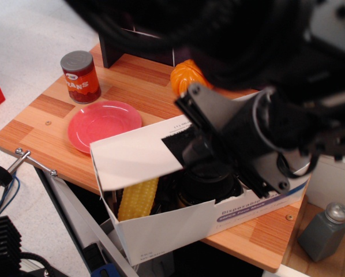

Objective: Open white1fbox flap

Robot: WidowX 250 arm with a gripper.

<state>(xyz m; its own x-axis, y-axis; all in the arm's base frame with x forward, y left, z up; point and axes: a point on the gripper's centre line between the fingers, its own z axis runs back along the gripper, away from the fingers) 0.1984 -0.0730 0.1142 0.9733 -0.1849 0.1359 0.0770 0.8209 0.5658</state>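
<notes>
The white1fbox lies at the table's front edge, its long side with the purple-blue stripe and print facing me. Its flap is lifted and tilts up over the opening. The black taped block sits near the middle of the flap's length. My gripper comes in from the right, above the box, and meets the flap at that block. The dark arm body hides the fingers. Inside the box I see a yellow corn cob and a black round thing.
A red plate lies left of the box, a bean can behind it. An orange pumpkin-like thing and a dark block stand at the back. A grey shaker stands lower right, off the table. The box overhangs the front edge.
</notes>
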